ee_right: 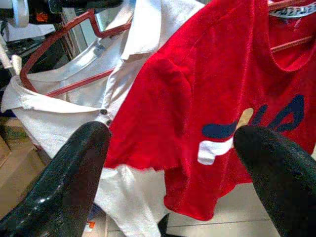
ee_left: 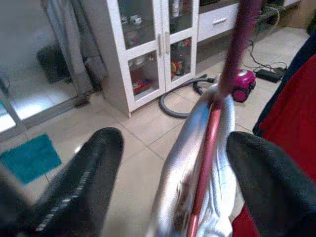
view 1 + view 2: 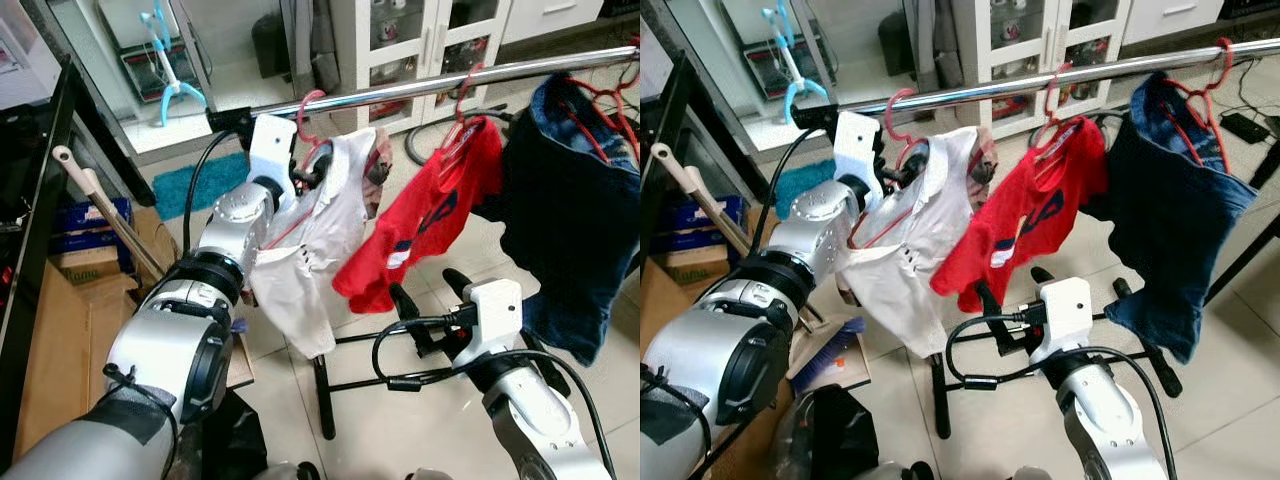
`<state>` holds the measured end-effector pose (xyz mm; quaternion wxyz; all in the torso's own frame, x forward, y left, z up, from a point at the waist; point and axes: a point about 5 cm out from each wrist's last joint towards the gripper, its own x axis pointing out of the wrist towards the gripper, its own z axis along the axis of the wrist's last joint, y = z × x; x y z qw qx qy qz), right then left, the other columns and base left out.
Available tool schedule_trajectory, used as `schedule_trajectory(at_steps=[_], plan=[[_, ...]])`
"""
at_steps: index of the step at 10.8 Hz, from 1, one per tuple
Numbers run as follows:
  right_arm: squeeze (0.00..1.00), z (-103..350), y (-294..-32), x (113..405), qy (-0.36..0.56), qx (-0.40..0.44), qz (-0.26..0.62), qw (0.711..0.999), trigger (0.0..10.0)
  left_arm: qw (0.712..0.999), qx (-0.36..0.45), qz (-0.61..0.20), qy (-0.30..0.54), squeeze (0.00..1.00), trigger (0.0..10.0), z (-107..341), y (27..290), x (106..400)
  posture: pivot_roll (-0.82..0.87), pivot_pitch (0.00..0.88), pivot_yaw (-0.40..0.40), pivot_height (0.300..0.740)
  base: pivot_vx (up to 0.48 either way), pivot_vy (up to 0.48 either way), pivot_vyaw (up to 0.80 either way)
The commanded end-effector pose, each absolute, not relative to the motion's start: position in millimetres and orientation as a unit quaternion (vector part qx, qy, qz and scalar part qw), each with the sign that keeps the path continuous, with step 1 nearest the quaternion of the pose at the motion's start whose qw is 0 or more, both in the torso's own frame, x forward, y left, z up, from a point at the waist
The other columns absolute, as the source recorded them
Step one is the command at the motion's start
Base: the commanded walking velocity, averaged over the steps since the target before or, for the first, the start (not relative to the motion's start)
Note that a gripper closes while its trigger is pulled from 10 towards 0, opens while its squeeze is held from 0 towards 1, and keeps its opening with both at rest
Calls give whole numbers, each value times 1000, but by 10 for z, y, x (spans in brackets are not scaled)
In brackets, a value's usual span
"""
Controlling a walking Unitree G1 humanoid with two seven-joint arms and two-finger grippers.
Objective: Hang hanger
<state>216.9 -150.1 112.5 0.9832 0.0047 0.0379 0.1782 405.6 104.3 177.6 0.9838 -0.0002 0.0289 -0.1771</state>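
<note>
The left gripper (image 2: 168, 187) is up by the long shiny metal rail (image 3: 420, 88), fingers spread wide around the red plastic hanger (image 3: 305, 120) without squeezing it. The hanger's hook is over the rail. It carries a white collared shirt (image 3: 305, 260) and runs crosswise to the rail, pointing away from the robot. Next hang a red T-shirt (image 3: 420, 220) and a dark blue garment (image 3: 570, 230). Low down, the right gripper (image 1: 170, 163) is open, pointing at the red T-shirt.

Chrome rail (image 3: 420, 88) crossing the upper frame from left to right, rising slightly rightward. Hung directly on it, left to right: red hanger (image 3: 308, 112) bearing a white shirt (image 3: 310, 250); a red T-shirt (image 3: 425, 215) at centre; a dark blue garment (image 3: 575, 220) at right.
</note>
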Motion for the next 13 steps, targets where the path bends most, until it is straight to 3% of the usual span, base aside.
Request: schedule_trajectory(at_steps=[1, 4, 13], plan=[[0, 1142, -1485, 2178, 38, 2, 179, 983, 10000, 986, -21, -158, 40, 0, 0, 1779, 1151, 4076, -231, 67, 167, 740, 0, 0, 0], [0, 1130, -1496, 2164, 43, -1, 181, 983, 10000, 983, -47, -177, 28, 0, 0, 1771, 1115, 4061, -230, 70, 165, 740, 0, 0, 0], [0, 1119, -1495, 2172, 51, 8, 183, 982, 10000, 969, -24, -240, 53, 0, 0, 1654, 999, 4004, -243, 60, 163, 740, 0, 0, 0]])
